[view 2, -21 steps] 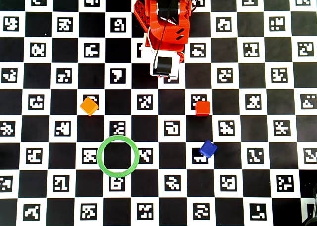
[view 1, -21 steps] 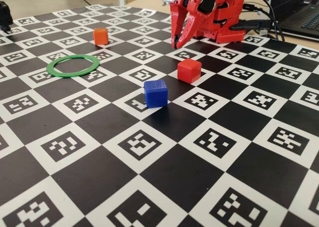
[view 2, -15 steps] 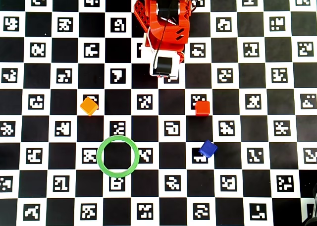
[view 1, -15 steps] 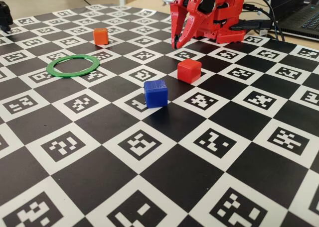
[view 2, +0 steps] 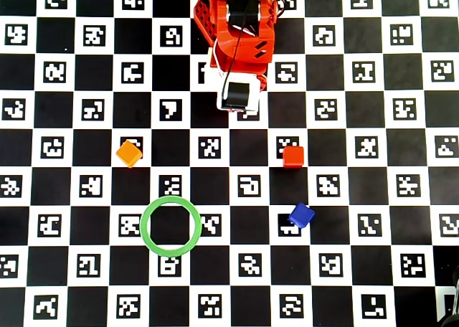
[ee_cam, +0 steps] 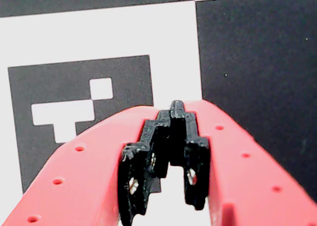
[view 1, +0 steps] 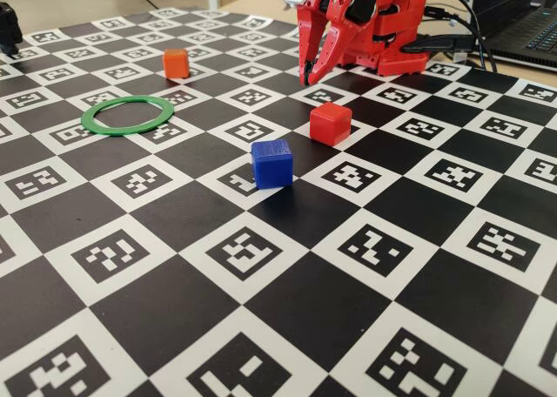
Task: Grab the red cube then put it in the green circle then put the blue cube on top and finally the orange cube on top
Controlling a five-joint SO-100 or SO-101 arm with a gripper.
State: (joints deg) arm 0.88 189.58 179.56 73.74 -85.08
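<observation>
Three cubes sit loose on a checkerboard mat: nearest in the fixed view is the blue cube [view 1: 271, 163], just behind it the red cube [view 1: 330, 123], farther left the empty green circle [view 1: 127, 115], then the orange cube [view 1: 176, 63]. At the back, the red gripper [view 1: 306, 77] hangs folded by the arm's base, fingers pressed together on nothing. Nothing has moved over the last moment, so stacking seems not yet begun.

Open tabletop [view 2: 229, 284] lies between my claw [view 1: 306, 79] and the red cube [view 2: 292, 156]; the blue cube [view 2: 301, 215] sits just beyond it, the orange cube [view 2: 129, 153] well apart.
</observation>
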